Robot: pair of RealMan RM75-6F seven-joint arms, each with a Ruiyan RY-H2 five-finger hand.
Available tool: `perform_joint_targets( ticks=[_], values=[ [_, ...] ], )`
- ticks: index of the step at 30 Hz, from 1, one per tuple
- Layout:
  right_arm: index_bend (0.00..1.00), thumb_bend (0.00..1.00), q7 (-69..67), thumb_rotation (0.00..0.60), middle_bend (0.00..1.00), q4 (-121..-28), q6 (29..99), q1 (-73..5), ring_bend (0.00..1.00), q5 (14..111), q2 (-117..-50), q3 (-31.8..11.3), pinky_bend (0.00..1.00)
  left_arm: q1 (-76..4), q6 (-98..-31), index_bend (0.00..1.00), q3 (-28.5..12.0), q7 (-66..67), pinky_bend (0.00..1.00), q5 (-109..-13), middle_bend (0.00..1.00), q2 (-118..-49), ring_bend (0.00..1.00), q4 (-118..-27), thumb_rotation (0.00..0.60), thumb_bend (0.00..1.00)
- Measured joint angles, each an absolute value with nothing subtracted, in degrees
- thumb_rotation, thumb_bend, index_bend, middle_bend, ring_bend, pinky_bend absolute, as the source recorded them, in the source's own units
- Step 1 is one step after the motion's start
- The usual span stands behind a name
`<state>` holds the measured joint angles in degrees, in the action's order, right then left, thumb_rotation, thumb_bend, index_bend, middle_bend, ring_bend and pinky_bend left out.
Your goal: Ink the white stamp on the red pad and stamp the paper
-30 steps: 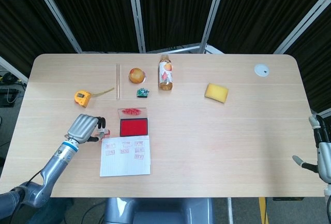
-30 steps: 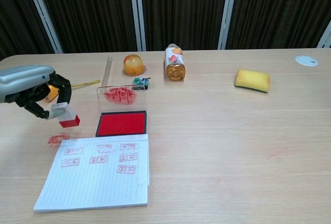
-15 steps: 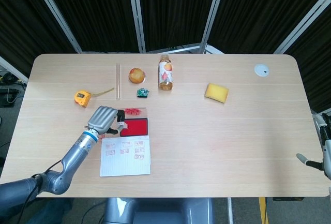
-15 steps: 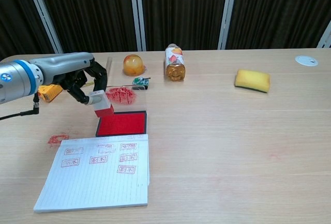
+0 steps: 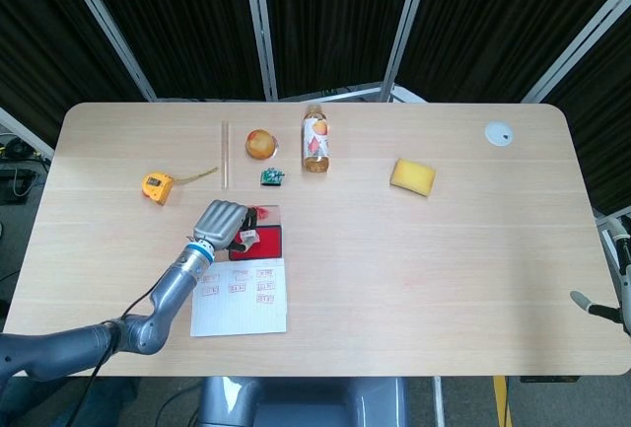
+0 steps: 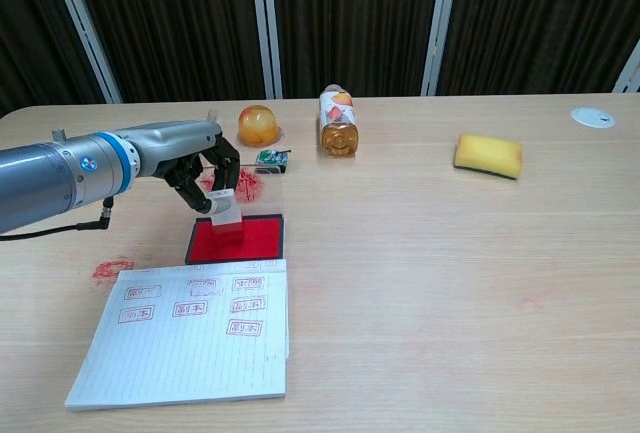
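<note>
My left robot hand [image 6: 205,168] pinches the white stamp [image 6: 224,208] upright, fingers curled round its top, its face directly over the red pad [image 6: 237,239] to take ink evenly.

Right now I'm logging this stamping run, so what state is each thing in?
left hand: grips the white stamp, over the pad
white stamp: held upright, red base at the pad
red pad: open, clear lid raised behind
paper: flat, several red prints
bottle: lying down
right hand: barely visible at the edge
</note>
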<state>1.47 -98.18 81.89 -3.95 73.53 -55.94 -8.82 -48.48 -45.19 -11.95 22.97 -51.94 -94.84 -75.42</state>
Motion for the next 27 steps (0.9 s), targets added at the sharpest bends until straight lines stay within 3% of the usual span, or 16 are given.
perform_joint_targets(
  ticks=[27],
  values=[
    [0.00, 0.00, 1.53, 0.600, 0.00, -97.22, 81.00, -4.36, 0.00, 72.61, -56.35, -8.88, 0.00, -48.43, -44.93, 0.55, -8.82, 20.57, 0.93, -53.69, 0.55, -98.32, 0.82, -68.96, 0.600, 0.42]
  ],
)
